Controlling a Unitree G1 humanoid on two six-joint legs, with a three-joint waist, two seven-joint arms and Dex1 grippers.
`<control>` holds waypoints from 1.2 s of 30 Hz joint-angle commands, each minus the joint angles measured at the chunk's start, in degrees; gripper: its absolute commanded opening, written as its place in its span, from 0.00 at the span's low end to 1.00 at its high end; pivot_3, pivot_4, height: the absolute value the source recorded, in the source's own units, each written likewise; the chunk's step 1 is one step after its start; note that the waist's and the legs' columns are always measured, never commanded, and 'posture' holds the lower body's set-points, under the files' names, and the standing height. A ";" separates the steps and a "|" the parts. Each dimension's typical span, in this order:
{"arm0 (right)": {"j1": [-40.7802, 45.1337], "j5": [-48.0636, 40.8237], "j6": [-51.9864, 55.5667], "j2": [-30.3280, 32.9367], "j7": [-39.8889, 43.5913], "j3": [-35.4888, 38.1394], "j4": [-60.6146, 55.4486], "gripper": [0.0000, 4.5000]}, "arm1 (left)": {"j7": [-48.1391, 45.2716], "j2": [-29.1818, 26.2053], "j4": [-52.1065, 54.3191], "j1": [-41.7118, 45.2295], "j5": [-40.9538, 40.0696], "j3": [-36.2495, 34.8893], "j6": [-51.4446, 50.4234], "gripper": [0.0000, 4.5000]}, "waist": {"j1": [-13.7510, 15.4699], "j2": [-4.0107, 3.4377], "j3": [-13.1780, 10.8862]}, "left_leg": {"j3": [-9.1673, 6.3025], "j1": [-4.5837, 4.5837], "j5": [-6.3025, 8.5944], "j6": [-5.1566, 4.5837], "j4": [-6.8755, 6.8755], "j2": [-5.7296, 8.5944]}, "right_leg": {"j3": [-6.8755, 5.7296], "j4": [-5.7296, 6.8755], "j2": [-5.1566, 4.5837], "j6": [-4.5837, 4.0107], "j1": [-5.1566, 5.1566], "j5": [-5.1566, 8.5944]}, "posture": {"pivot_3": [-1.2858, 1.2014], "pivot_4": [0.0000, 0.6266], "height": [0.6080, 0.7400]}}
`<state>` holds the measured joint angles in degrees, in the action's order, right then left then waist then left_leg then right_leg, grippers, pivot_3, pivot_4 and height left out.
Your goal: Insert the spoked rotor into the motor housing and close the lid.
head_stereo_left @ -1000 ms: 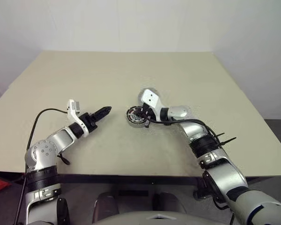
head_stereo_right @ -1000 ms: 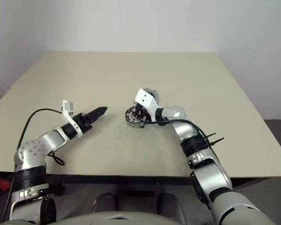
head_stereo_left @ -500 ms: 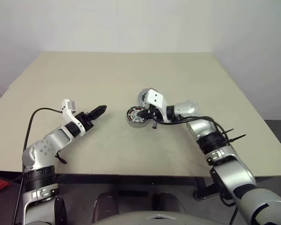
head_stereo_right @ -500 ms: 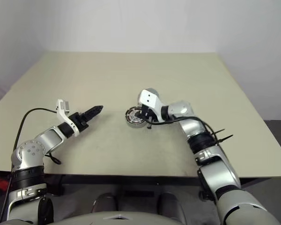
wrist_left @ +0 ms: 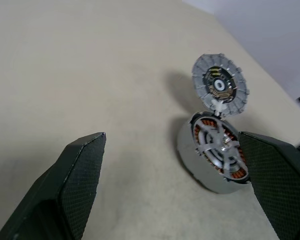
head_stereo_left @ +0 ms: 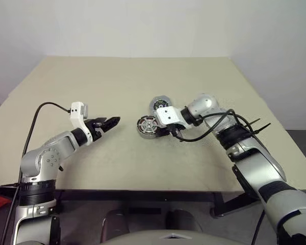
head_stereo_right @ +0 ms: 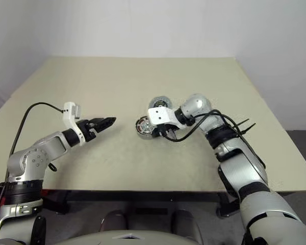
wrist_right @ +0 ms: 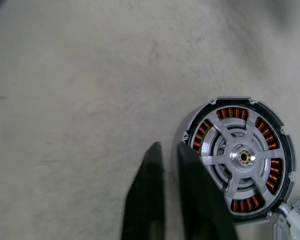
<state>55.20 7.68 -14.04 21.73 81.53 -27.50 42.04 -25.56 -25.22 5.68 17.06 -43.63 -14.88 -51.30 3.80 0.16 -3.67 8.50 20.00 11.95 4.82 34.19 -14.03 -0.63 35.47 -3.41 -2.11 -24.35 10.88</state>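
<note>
The spoked rotor (wrist_right: 242,157) sits in the motor housing (wrist_left: 187,152). The nearly clenched, empty right gripper (wrist_right: 171,150) should swing the lid (wrist_left: 220,86) squarely over; the left gripper (wrist_left: 175,165) gapes empty.

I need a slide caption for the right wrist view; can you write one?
Rotor seated in the housing on the table, right end effector just beside it.

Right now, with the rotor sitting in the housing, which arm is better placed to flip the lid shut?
The right. Its gripper hangs beside the motor housing, with the open lid just behind. The left gripper hovers open, farther off across bare table.
</note>
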 commanded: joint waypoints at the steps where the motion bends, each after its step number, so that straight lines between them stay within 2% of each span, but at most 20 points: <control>1: 2.95 2.69 -5.72 -0.66 -4.68 0.30 2.58 0.36 | 0.04 0.11 2.47 -0.94 -0.22 -0.37 0.28 1.00 | 0.05 0.00 0.00 | 0.00 0.00 0.00 0.00 0.00 0.00 | 0.00 0.00 0.00 0.00 -0.02 0.00 | 0.52 0.00 1.00; 3: 3.57 3.88 -7.61 -0.85 -5.96 0.25 4.22 0.50 | 0.27 0.26 2.69 -1.27 -0.44 -0.60 0.03 1.00 | 0.05 0.00 0.00 | 0.00 0.01 0.00 0.00 0.01 0.02 | 0.00 -0.03 -0.02 0.00 -0.04 0.00 | 0.52 0.00 1.00; 14: 3.96 5.39 -10.85 -0.53 -4.40 0.11 8.28 0.50 | 0.66 0.47 2.17 -1.03 0.09 -0.50 0.21 1.00 | 0.07 0.01 0.00 | -0.01 0.02 0.01 -0.01 0.02 0.01 | -0.01 0.00 0.00 0.00 -0.05 0.00 | 0.52 0.00 1.00; 21: 5.61 7.96 -11.73 -2.15 -5.84 -0.34 14.77 0.50 | 0.89 1.08 2.31 -1.19 0.60 0.15 0.55 1.00 | -0.01 0.01 0.00 | 0.00 0.01 0.01 -0.01 0.04 0.01 | 0.01 0.06 0.00 -0.01 -0.05 0.00 | 0.52 0.00 1.00; 28: 8.53 10.74 -16.25 -2.18 -6.66 -0.89 19.06 0.50 | 0.89 1.36 2.78 -1.99 1.13 -0.15 0.71 1.00 | -0.10 0.00 0.00 | 0.00 0.00 0.00 0.00 0.05 0.01 | 0.04 0.19 0.00 -0.01 -0.05 0.00 | 0.52 0.00 1.00; 36: 12.49 14.02 -23.83 -2.52 -3.74 -3.51 19.26 0.50 | 0.99 1.82 2.32 -2.11 1.57 0.03 1.31 1.00 | -0.28 0.00 0.00 | 0.00 0.04 0.00 -0.01 0.06 0.00 | 0.03 0.18 0.01 -0.02 -0.16 0.00 | 0.52 0.00 1.00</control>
<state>65.15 21.40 -36.15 19.41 77.45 -30.89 61.66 -24.68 -23.43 6.47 14.43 -42.26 -14.23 -51.23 3.52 0.17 -3.67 8.50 20.05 11.96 4.81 34.25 -14.02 -0.60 35.65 -3.41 -2.13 -24.52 10.89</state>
